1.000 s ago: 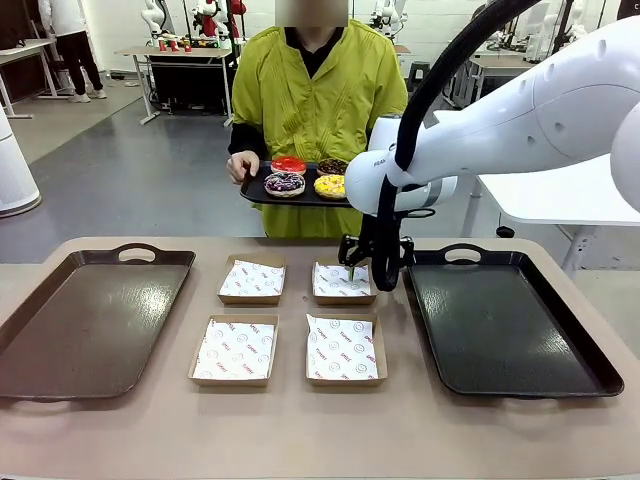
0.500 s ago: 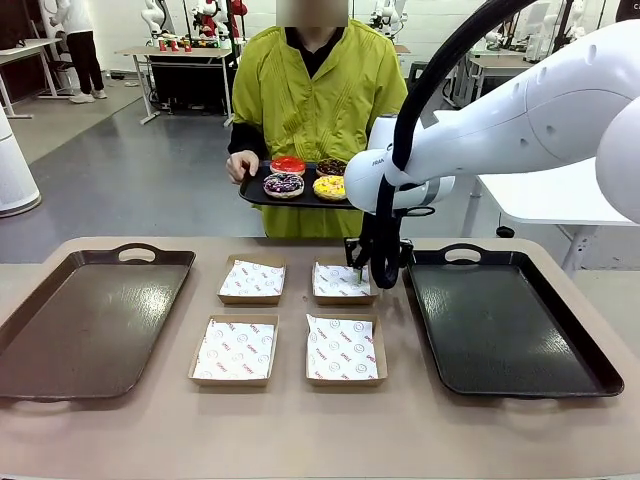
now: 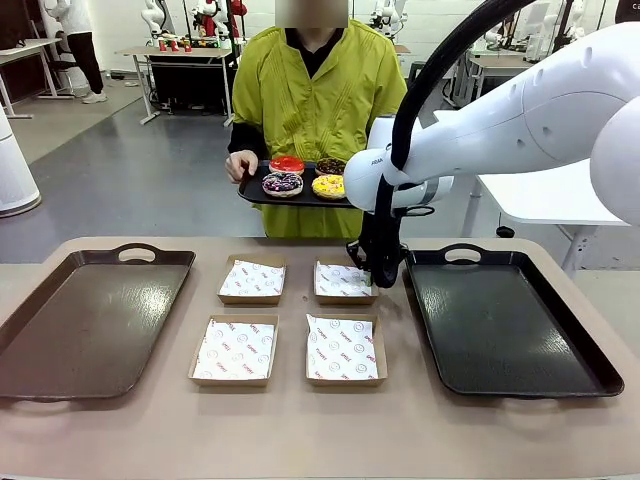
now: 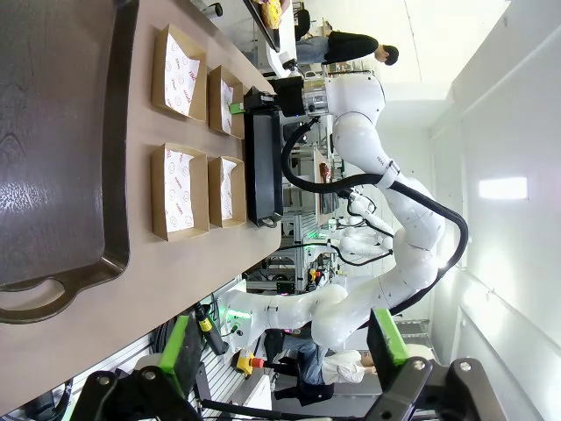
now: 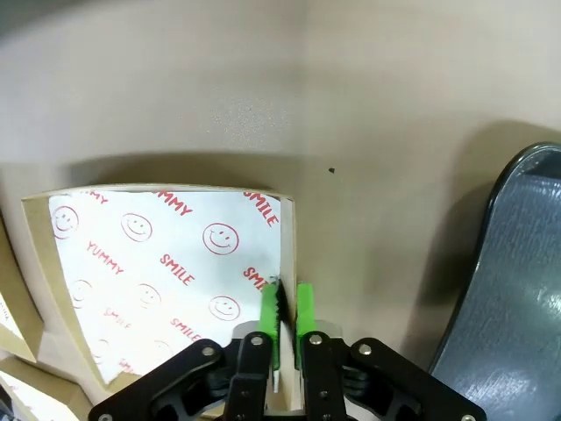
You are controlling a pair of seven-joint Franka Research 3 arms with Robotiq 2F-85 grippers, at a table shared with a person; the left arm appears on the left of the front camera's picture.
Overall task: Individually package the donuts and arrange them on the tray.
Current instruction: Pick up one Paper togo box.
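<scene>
A person across the table holds a small dark tray (image 3: 255, 193) carrying the red donut (image 3: 287, 164), chocolate donut (image 3: 331, 166), purple drizzled donut (image 3: 282, 183) and yellow donut (image 3: 328, 186). My right gripper (image 3: 372, 276) hangs at the right side of the far right box (image 3: 342, 282). In the right wrist view this gripper (image 5: 287, 309) is shut on the box wall (image 5: 289, 237), one green pad on each side. My left gripper (image 4: 280, 338) is open and holds nothing, off the table's left end.
Four shallow cardboard boxes with printed paper sit mid-table: far left (image 3: 252, 280), near left (image 3: 235, 350), near right (image 3: 344, 349) and the gripped one. A large dark tray (image 3: 90, 320) lies left, another (image 3: 500, 330) right, its rim close to my right gripper.
My right gripper lowered slightly and closed on the far right box's edge. The person's donut tray drifted slightly left.
</scene>
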